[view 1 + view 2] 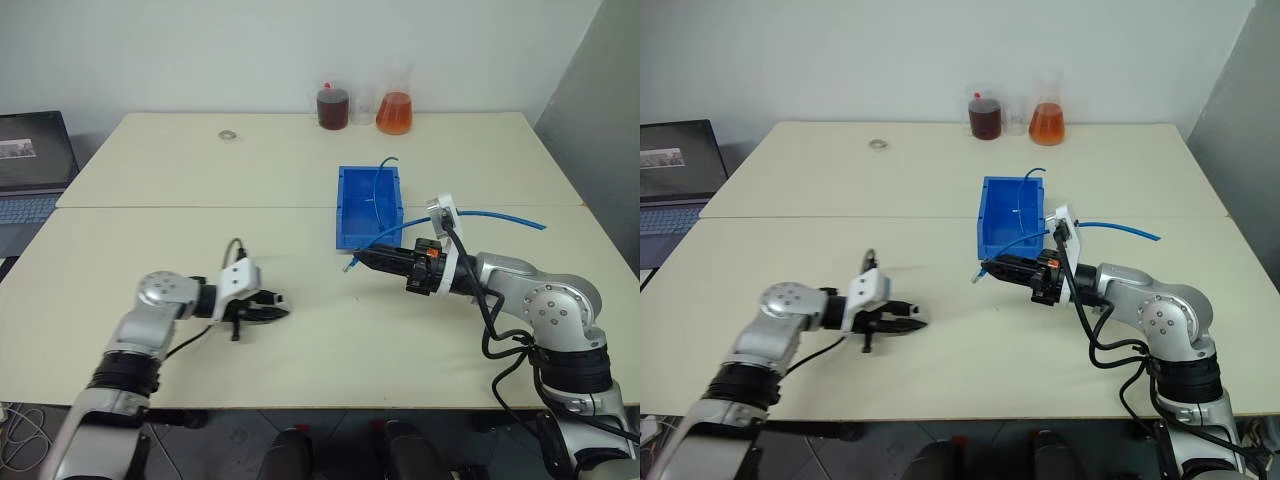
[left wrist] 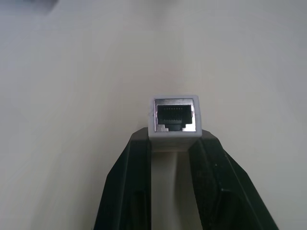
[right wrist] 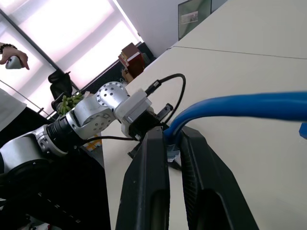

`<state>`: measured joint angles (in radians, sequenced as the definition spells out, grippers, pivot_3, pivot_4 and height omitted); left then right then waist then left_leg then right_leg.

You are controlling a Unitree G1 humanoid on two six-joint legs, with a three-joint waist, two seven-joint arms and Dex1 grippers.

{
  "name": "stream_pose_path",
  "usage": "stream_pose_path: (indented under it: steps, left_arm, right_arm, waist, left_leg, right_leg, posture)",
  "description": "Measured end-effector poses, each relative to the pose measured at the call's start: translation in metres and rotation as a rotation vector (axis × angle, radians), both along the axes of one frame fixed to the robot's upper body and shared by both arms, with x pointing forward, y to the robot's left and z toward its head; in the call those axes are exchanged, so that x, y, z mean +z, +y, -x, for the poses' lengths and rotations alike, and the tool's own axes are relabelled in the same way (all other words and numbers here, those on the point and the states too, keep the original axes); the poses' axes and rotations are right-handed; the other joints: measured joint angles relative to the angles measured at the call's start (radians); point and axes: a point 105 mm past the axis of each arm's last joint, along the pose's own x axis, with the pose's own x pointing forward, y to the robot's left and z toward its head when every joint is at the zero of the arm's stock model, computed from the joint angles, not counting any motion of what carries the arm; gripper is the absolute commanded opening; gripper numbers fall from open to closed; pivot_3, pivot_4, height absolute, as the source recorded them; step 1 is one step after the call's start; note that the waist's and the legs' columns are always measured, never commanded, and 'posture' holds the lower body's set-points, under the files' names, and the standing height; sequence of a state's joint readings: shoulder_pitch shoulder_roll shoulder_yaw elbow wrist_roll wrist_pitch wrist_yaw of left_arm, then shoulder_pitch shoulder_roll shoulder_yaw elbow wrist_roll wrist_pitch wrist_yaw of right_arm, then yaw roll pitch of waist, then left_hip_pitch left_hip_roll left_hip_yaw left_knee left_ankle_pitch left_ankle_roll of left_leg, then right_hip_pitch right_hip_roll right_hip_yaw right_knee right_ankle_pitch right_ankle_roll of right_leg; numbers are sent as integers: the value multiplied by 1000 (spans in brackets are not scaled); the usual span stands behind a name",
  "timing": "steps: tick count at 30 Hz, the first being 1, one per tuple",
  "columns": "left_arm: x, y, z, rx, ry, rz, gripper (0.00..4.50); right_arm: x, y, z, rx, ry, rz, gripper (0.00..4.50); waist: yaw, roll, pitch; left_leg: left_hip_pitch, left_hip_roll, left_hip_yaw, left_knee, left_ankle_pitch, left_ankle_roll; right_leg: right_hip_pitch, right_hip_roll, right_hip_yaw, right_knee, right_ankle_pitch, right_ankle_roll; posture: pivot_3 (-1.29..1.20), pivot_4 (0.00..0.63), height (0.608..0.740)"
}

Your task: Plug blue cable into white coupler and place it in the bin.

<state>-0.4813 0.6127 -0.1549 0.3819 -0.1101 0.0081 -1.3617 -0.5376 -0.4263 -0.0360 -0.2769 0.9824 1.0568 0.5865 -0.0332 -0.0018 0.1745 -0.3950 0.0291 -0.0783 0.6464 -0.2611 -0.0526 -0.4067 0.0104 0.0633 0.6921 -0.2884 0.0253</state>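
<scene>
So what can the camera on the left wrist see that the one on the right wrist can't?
Left wrist view alone: the white coupler seen end-on, its dark socket facing the camera, pinched between the left gripper's two black fingers.

Right wrist view alone: the blue cable running into the shut right gripper, which holds it near its plug end, with the left arm across the table and a person's hand in the far background.

Both: the pale table underneath.

Two flasks, dark red (image 1: 333,107) and orange (image 1: 395,112), stand at the table's (image 1: 200,170) far edge; metal ring (image 1: 228,133) nearby, laptop (image 1: 30,165) off left.
</scene>
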Motion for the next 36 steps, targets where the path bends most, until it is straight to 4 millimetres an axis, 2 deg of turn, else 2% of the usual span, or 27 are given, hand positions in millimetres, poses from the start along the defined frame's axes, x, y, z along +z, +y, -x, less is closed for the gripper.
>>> stream_pose_path:
  steps: [2,5,12,19,26,31,36]
  left_arm:
    - [-1,-11,-1,-32,-2,-7,764]
    - [-1,-16,0,-57,-1,-20,764]
    - [-3,-42,-4,-123,-9,-3,764]
    - [-5,-59,-12,-138,-29,22,764]
    - [-6,-65,-12,-153,-34,27,764]
    - [-4,-64,-11,-190,-37,-8,764]
    - [-4,-60,-6,-231,-21,-39,764]
  right_arm:
    - [0,-1,0,-9,-14,10,92]
    - [-3,-3,-1,-25,-19,15,92]
    - [-5,-3,-3,-39,-60,44,92]
    - [-21,-5,-4,-11,-163,143,92]
    - [-58,11,11,160,-350,290,92]
    - [-61,24,3,175,-396,272,92]
    - [-55,31,-10,165,-442,266,92]
  waist:
    - [-1,0,0]
    - [-2,0,0]
    - [5,-1,0]
    - [7,-1,-1]
    - [4,-1,-1]
    - [1,-1,-1]
    - [-2,-1,-1]
  left_leg:
    - [0,0,0,0,0,0]
    - [1,0,0,0,0,0]
    - [0,-1,0,0,0,0]
    - [0,-2,0,1,0,0]
    - [1,-2,0,1,0,0]
    - [1,-2,0,1,0,0]
    - [2,-1,0,0,0,0]
  right_leg:
    - [0,0,0,0,0,0]
    - [0,0,0,0,0,0]
    - [1,-1,0,-2,0,1]
    - [2,-1,0,-3,1,1]
    - [3,-1,0,-3,1,2]
    - [3,-1,0,-3,1,2]
    - [2,-1,0,-3,1,1]
  posture:
    - [0,150,740]
    - [0,150,740]
    - [0,150,740]
    - [0,150,740]
    - [0,150,740]
    - [0,150,740]
    - [0,150,740]
